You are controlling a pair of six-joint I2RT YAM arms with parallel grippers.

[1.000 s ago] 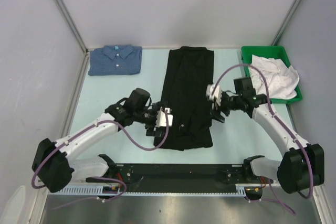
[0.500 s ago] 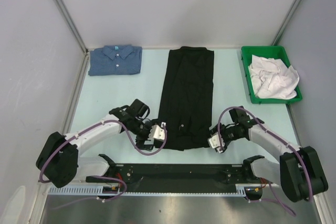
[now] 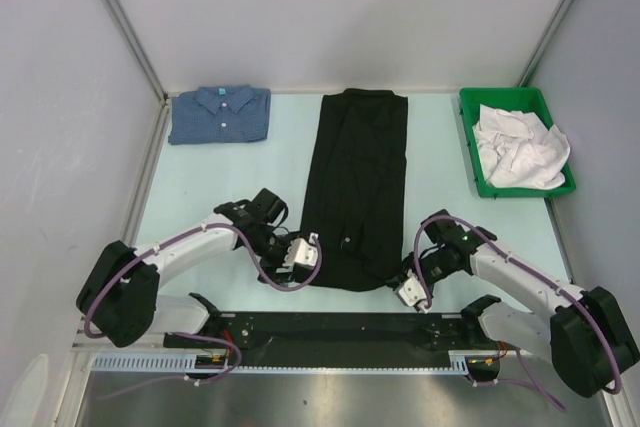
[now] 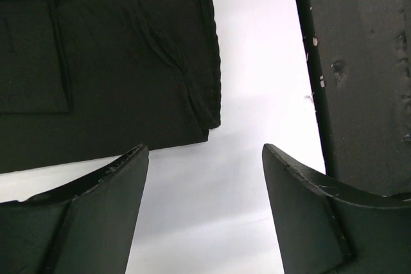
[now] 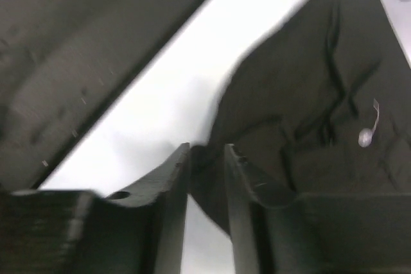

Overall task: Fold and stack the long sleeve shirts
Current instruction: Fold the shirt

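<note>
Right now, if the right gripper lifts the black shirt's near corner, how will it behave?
Likely floppy: black shirt lies flat with soft creases, so it should drape from the right gripper. Probably light: thin cloth. Long and narrow, it may drag or unfold.

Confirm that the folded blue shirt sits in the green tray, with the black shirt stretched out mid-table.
Wrong on one count: the blue shirt lies folded on the table at the far left, not in the green tray, which holds white cloth. The black shirt is indeed stretched out mid-table. The top external view shows this.
</note>
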